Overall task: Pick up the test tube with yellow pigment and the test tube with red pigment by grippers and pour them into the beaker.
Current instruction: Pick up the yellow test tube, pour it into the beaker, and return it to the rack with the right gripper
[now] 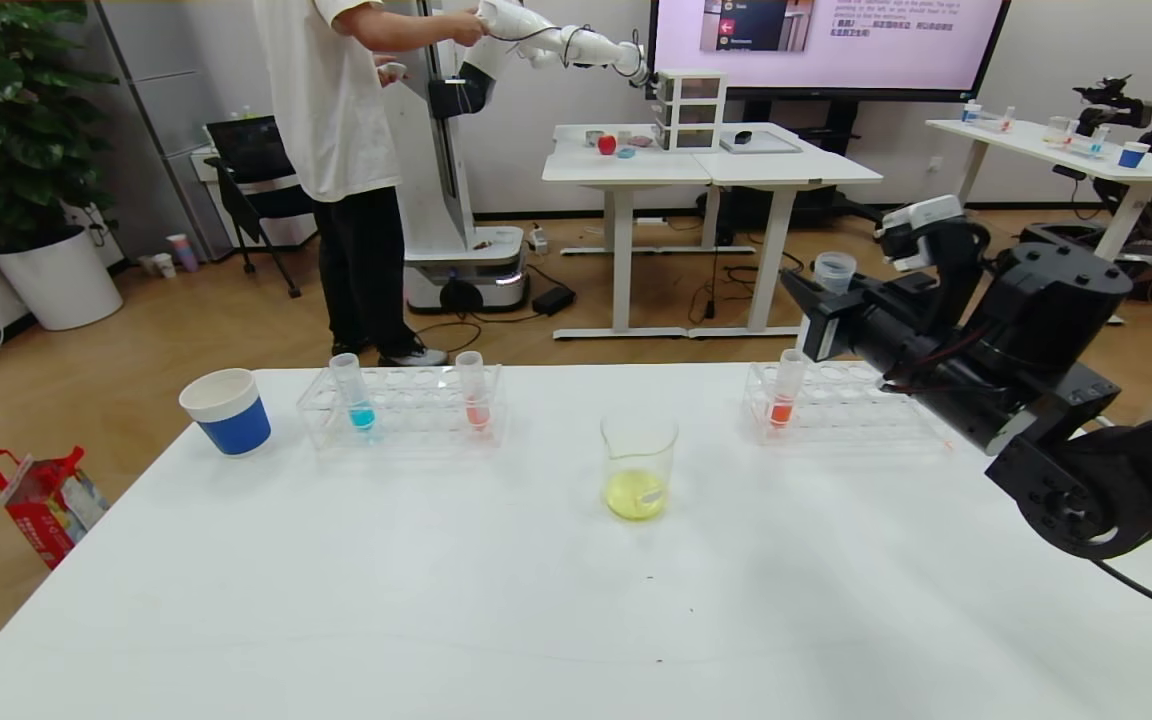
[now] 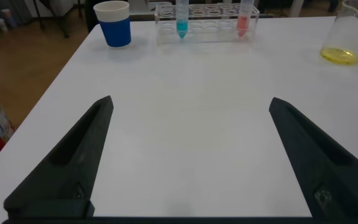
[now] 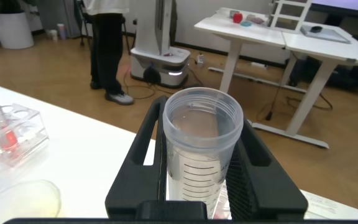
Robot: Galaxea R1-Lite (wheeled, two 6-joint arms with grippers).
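Observation:
My right gripper (image 1: 821, 300) is up at the right, above the far end of the right rack, shut on a clear graduated test tube (image 3: 201, 162). The tube stands upright and no liquid shows in it. Yellow liquid lies in the bottom of the glass beaker (image 1: 639, 465) at the table's middle. The test tube with red pigment (image 1: 473, 392), pale coral, stands in the left rack (image 1: 401, 405) beside a turquoise tube (image 1: 354, 392). My left gripper (image 2: 190, 102) is out of the head view; it hangs open over bare table, nothing between its fingers.
A right rack (image 1: 841, 405) holds a stronger orange-red tube (image 1: 786, 390) just below my right gripper. A blue-and-white paper cup (image 1: 227, 410) stands at the far left. Beyond the table's far edge a person (image 1: 336, 150) handles a white robot.

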